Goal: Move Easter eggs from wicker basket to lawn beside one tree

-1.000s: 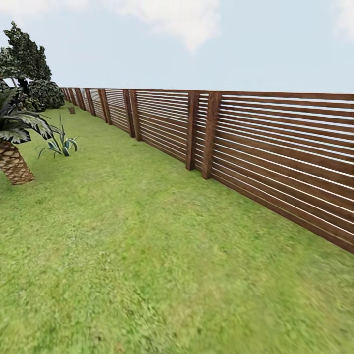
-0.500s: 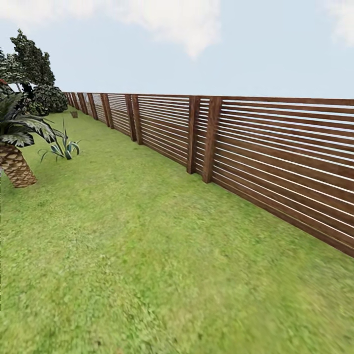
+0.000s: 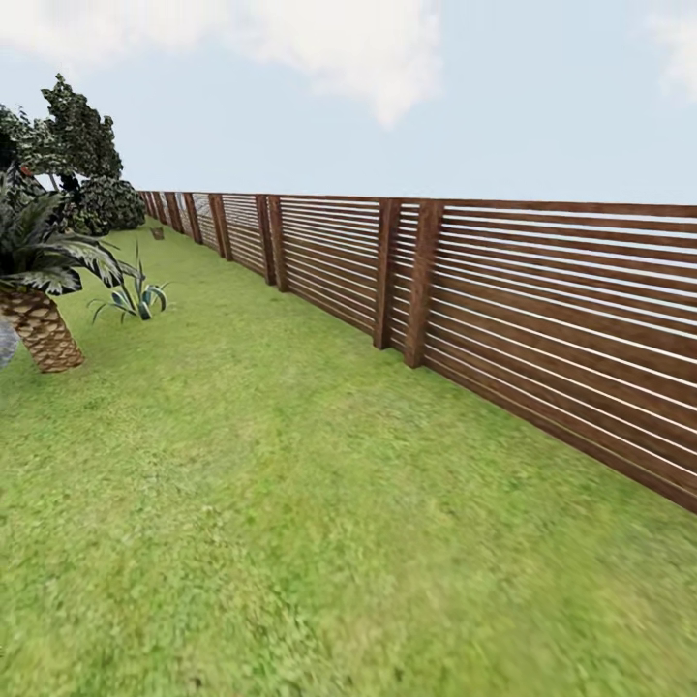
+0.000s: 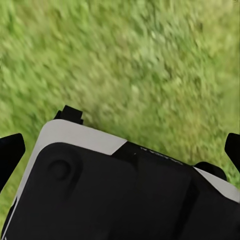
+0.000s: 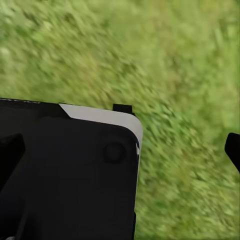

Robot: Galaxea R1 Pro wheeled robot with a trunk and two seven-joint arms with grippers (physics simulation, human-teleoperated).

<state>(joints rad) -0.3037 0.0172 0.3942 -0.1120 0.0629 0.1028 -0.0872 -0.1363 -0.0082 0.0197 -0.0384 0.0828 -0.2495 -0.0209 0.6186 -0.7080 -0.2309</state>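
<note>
The lawn (image 3: 290, 465) stretches ahead in the head view. The three Easter eggs are out of view. Far off by the fence sits a small brown object (image 3: 157, 232), too small to tell whether it is the wicker basket. A dark-leaved tree (image 3: 82, 136) stands at the far back left. In the left wrist view my left gripper (image 4: 120, 150) hangs over grass, its fingertips (image 4: 11, 152) wide apart with nothing between them. My right gripper (image 5: 122, 150) is likewise open over grass, one fingertip (image 5: 233, 149) at the frame edge.
A brown slat fence (image 3: 542, 310) runs along the right side into the distance. A scaly-trunked palm (image 3: 41, 329) stands at the left with a spiky plant (image 3: 136, 295) beside it. Round bushes (image 3: 108, 203) sit behind. My black and white base (image 4: 100, 190) shows under both wrists.
The whole head view has shifted: palm, plant and fence sit a little further right and lower, so the camera has moved. Nothing in the garden itself has moved.
</note>
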